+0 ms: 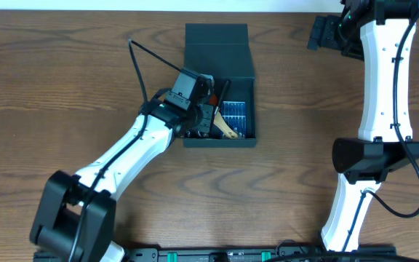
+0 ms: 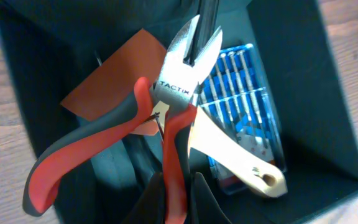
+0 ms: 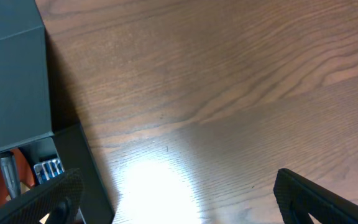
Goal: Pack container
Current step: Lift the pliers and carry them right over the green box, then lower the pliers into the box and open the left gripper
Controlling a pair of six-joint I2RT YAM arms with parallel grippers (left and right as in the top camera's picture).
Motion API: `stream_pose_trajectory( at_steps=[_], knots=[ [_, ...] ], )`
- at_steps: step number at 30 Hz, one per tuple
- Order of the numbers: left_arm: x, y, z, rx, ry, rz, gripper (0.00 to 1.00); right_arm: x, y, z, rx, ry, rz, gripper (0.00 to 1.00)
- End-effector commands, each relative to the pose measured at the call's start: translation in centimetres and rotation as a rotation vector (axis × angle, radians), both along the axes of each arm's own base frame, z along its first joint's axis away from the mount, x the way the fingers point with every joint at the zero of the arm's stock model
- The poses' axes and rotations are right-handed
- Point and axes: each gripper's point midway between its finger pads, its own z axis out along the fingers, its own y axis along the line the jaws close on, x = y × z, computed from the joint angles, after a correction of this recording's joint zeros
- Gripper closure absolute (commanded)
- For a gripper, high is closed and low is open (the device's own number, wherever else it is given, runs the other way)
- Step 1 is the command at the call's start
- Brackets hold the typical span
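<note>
Overhead: the container (image 1: pixel 220 143) sits near the worktop's far edge with its lid back. The left gripper (image 1: pixel 204 122) hangs over its left half.

Left wrist: the jaws are clamped on one red handle of the diagonal cutters (image 2: pixel 179 87), whose nose points away over the drill-bit case (image 2: pixel 241 93).

Right wrist: the right gripper (image 3: pixel 178 177) is wide and empty, well apart from the container.

On my screens a brown wood-grain table (image 1: pixel 282 167) fills nearly every view. A pale strip (image 1: pixel 158 6) runs beyond its far edge, and a black rail (image 1: pixel 217 255) lines the near edge. In the right wrist view, bright glare (image 3: pixel 154 180) whitens one patch of wood.
</note>
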Motion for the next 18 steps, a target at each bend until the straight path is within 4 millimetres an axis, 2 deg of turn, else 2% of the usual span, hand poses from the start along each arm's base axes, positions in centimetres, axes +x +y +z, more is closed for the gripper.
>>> stream_pose_trajectory(
  at_steps=[1,11,18],
  knots=[
    [0.4,-0.1,-1.1,0.026,0.002,-0.021,0.94,0.0,-0.2,0.6,-0.007,-0.018,-0.012,0.01],
    [1.2,-1.5,-2.8,0.003,0.024,-0.072,0.94,0.0,-0.2,0.6,-0.007,-0.018,-0.012,0.01],
    [2.3,-2.1,-2.7,0.008,0.024,-0.079,0.94,0.0,-0.2,0.6,-0.007,-0.018,-0.012,0.01]
  ],
)
